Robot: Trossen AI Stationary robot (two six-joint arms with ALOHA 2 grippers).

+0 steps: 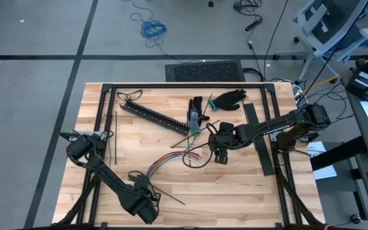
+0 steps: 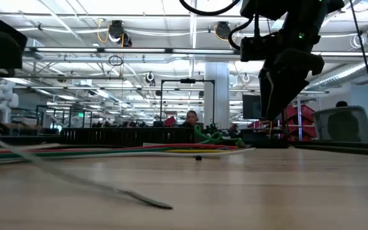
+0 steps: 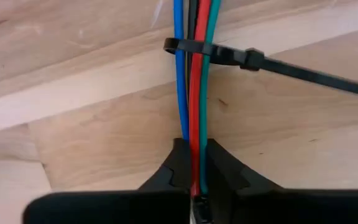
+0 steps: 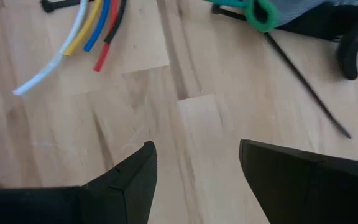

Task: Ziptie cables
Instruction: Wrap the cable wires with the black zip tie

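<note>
Grey floor (image 1: 37, 96) surrounded the wooden table (image 1: 235, 191); a blue cable coil (image 1: 152, 28) lay there, an office chair (image 1: 328, 22) nearby, ceiling lights (image 2: 75, 50) overhead.

You won't find any readable text, label, brand, number or sign in these views, not on the desk (image 1: 235, 185), the arms, or the room behind.

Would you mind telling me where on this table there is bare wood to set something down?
Bare wood lies along the near edge right of the left tool and at the far edge right of the glasses, beyond the black slotted rail. The middle is crowded: cables, gloves, and the open right tool.
</note>
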